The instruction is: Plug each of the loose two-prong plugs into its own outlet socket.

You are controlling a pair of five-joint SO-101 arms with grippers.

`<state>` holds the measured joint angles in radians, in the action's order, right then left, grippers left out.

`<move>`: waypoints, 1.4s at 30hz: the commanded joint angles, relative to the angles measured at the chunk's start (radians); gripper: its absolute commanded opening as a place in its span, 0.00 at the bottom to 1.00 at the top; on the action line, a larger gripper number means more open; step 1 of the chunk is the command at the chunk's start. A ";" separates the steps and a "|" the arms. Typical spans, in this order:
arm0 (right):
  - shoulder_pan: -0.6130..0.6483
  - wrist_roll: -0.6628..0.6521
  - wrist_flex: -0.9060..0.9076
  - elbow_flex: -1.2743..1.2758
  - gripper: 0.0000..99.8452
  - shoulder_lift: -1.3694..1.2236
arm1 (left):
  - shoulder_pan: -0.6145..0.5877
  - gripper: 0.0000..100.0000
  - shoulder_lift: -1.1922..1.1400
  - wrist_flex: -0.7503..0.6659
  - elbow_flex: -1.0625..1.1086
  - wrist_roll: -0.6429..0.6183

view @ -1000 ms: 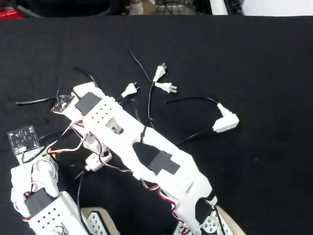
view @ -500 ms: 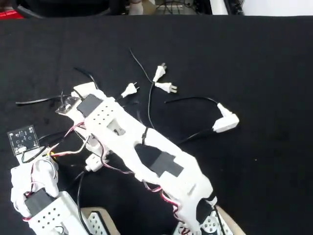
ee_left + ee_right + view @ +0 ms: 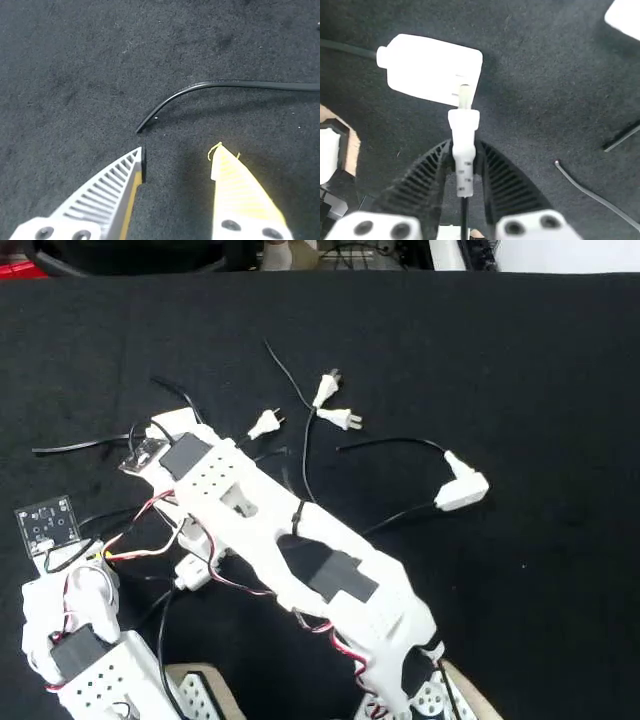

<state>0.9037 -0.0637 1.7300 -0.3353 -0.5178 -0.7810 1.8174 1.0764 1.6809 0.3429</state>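
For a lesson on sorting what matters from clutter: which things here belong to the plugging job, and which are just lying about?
Job in hand:
- held plug in the right gripper
- socket at its prongs
- three loose plugs
- second socket

Lying about:
- black cable end
- thin wire

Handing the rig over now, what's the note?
Right hand: shut on a plug, prongs at a socket, not fully in.
Left hand: open, empty, over cloth near a wire end.
Three loose plugs lie mid-table.
Wired white pair nearby: mated or not, cannot tell.
Done: nothing surely seated. Left: push this plug home, then the three.
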 commanded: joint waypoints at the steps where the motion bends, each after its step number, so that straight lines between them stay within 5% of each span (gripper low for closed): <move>1: -0.006 0.008 0.037 -0.047 0.01 0.027 | 0.015 0.22 0.002 0.006 0.019 -0.008; 9: -0.018 -0.075 0.038 0.071 0.01 0.266 | 0.016 0.22 0.002 0.006 0.019 -0.009; 23: -0.330 -0.778 -0.196 0.481 0.02 0.360 | 0.015 0.22 0.002 0.011 0.019 -0.011; 28: -0.362 -0.916 -0.233 0.504 0.08 0.360 | 0.016 0.22 0.000 0.011 0.019 -0.011; 33: -0.354 -0.956 -0.319 0.496 0.09 0.360 | 0.016 0.22 0.000 0.011 0.019 -0.011; 39: -0.348 -0.951 -0.328 0.412 0.23 0.343 | 0.016 0.22 0.000 0.011 0.019 -0.011; 42: -0.365 -0.858 -0.242 0.321 0.25 0.355 | 0.016 0.22 0.000 0.011 0.019 -0.011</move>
<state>0.5570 -0.9935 1.4262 0.1005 -0.2171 -0.7748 1.8174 1.0764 1.6809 0.3429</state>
